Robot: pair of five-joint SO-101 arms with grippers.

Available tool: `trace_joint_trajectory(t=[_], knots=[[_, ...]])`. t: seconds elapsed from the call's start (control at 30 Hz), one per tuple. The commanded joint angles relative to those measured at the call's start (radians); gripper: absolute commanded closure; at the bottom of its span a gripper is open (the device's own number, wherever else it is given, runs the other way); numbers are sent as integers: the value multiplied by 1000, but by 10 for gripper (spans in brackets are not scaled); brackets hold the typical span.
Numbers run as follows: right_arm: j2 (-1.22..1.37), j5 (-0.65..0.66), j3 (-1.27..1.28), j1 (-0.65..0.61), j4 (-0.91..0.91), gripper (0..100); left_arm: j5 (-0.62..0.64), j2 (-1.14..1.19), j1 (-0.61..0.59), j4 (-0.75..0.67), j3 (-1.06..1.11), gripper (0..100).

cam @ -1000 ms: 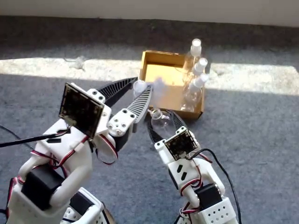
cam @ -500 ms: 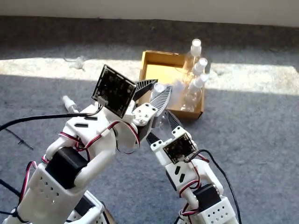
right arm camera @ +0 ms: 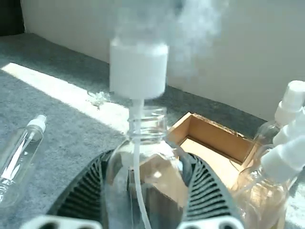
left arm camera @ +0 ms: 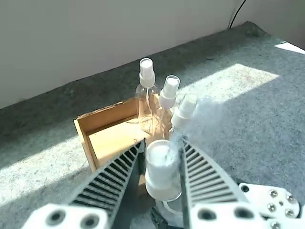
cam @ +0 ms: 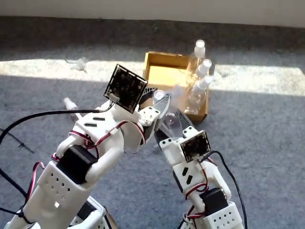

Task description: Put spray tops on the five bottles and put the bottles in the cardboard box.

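Jaws of the left gripper (left arm camera: 162, 143) pinch a white spray top (left arm camera: 162, 169) by its sides and hold it upright just above the open neck of a clear bottle (right arm camera: 143, 157). The top's thin tube (right arm camera: 136, 138) runs down through that neck (the cap itself hangs just short of the rim). The right gripper (right arm camera: 147, 164) clamps the bottle around its body, upright. Seen from above, both grippers meet near the middle of the grey mat (cam: 257, 143), with the cardboard box (cam: 148, 71) just beyond them at 12 o'clock. Three capped bottles (cam: 204, 67) stand in a row inside the box along its 3 o'clock wall. A fifth bottle (cam: 69, 103), capped, lies on the mat at 9 o'clock of the grippers, well apart.
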Motion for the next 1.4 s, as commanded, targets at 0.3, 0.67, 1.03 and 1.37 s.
trace_joint_trajectory(t=[0.3, 0.67, 1.03, 1.37], knots=[[-48, -6, -208, -130, 125, 994, 69, -4, -85, -66, 82, 915], [-44, -3, -208, 16, 125, 994, 72, -25, -122, -87, 160, 912], [-42, -3, -206, 38, 127, 994, 123, -182, -122, -37, 154, 912], [-42, -3, -200, 39, 127, 994, 121, -180, -125, 29, -24, 742]])
